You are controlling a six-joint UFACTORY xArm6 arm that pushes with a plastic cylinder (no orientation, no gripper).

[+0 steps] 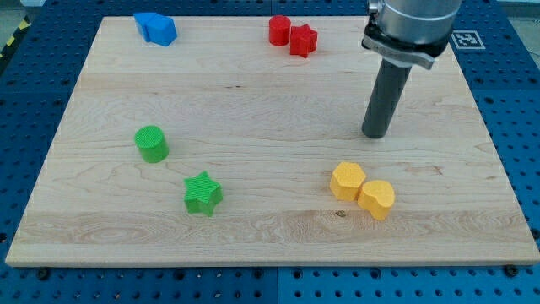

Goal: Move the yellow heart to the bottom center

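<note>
The yellow heart (377, 200) lies on the wooden board (253, 110) at the lower right, touching a yellow hexagon (347, 181) on its upper left. My tip (375, 135) rests on the board above the two yellow blocks, apart from them, roughly a block's width above the hexagon. The dark rod rises from the tip toward the view's top right.
A green cylinder (152, 143) and a green star (202, 193) sit at the lower left. Two blue blocks (155, 28) touch at the top left. A red cylinder (279, 29) and a red star (304, 40) touch at the top centre.
</note>
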